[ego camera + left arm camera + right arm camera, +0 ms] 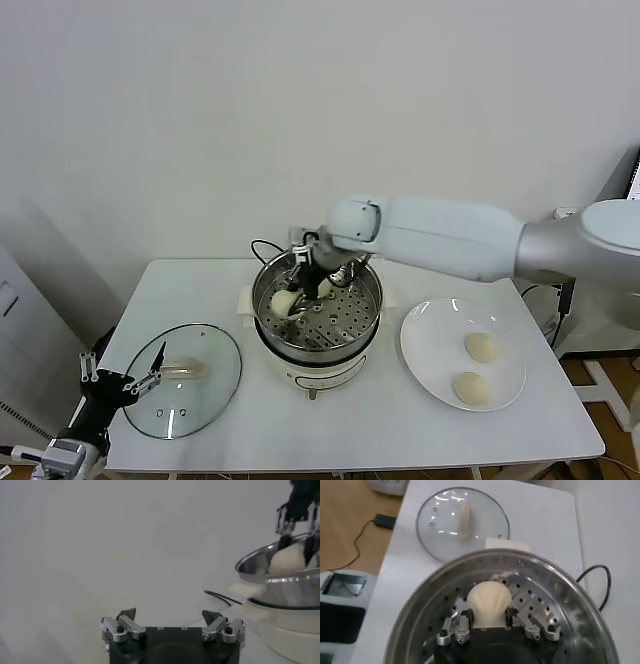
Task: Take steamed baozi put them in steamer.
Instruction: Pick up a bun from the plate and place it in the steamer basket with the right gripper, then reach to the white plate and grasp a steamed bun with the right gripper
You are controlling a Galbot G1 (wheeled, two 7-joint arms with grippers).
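White right arm (450,238), silver elbow, black pincers

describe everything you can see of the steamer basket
The steamer is a round, shiny stainless-steel basket with a perforated floor and a rolled rim. It sits upright on a white electric pot base with a black cord trailing behind, mid-table between the glass lid and the white plate. Two cream baozi lie inside: one near the middle, the other on the left between the fingers of the right tool, which reaches in from above.
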